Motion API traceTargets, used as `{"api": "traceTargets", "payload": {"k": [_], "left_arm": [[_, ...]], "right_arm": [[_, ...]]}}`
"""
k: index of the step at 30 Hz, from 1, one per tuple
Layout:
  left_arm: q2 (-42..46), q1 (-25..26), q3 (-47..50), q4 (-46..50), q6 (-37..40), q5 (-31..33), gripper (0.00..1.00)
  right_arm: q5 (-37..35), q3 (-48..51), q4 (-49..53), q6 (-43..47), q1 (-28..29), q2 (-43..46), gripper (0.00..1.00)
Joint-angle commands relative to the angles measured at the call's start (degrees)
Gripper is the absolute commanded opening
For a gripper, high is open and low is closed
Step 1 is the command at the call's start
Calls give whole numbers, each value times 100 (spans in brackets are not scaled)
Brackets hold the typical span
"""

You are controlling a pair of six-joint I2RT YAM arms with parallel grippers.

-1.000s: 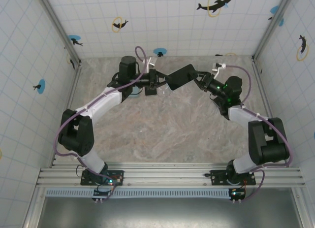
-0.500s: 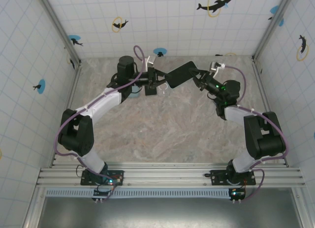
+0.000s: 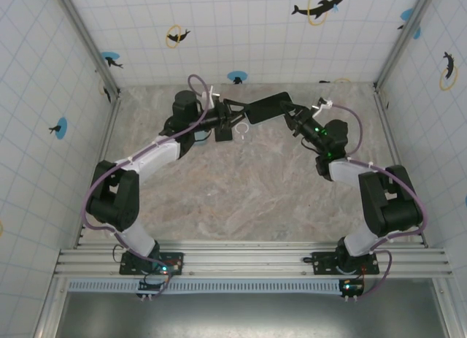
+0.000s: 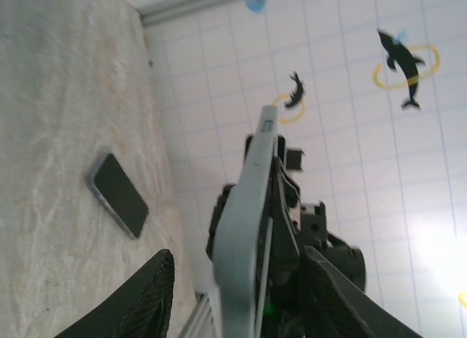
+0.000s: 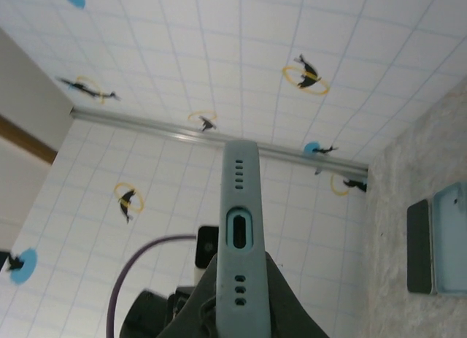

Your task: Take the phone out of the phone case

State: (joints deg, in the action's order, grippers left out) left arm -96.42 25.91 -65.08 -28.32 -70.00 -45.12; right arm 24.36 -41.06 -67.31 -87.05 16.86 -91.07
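The phone case (image 3: 266, 108) hangs in the air near the back wall, between the two arms, with a dark face up. My right gripper (image 3: 295, 118) is shut on its right end. In the right wrist view the case (image 5: 240, 206) is grey-blue, end-on, with its port cutout showing, and my right gripper (image 5: 243, 305) pinches it from both sides. My left gripper (image 3: 232, 118) stands open at the case's left end. Its fingers (image 4: 142, 301) sit apart on either side of the case edge (image 4: 248, 206) without touching it. I cannot tell for sure whether the phone sits inside.
A second dark phone (image 4: 118, 194) lies flat on the marble table (image 3: 241, 199) under the left gripper, seen as a dark slab (image 3: 223, 132) from above. Next to that phone (image 5: 418, 245) lies a light-blue case (image 5: 451, 239). Tiled walls close in the back and both sides.
The right gripper has shut on the case's right end. The left gripper, shut on the left end before, has just opened. Both wrists moved slightly, and the case swung more in line with the back wall.
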Motion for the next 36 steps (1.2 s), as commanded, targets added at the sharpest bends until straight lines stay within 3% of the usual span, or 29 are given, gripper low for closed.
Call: {"api": "traceTargets", "payload": {"k": [1, 9, 13, 17, 25, 36], "left_arm": [[233, 206, 249, -544, -502, 1238, 49], [750, 999, 826, -669, -1280, 3459, 52], [758, 1337, 811, -604, -1689, 4167, 53], [534, 1583, 816, -840, -2257, 4394, 53], [89, 1825, 403, -1244, -2624, 4910, 50], [71, 1933, 408, -1579, -2863, 5830, 35]], "right_arm": [[-1330, 33, 127, 226, 234, 351, 1], [-2245, -417, 385, 396, 663, 155, 1], [-2469, -613, 518, 534, 882, 64, 2], [-2689, -704, 495, 679, 1085, 20, 3], [-3261, -810, 826, 1097, 1489, 128, 3], [-4033, -482, 904, 1061, 1853, 361, 3]]}}
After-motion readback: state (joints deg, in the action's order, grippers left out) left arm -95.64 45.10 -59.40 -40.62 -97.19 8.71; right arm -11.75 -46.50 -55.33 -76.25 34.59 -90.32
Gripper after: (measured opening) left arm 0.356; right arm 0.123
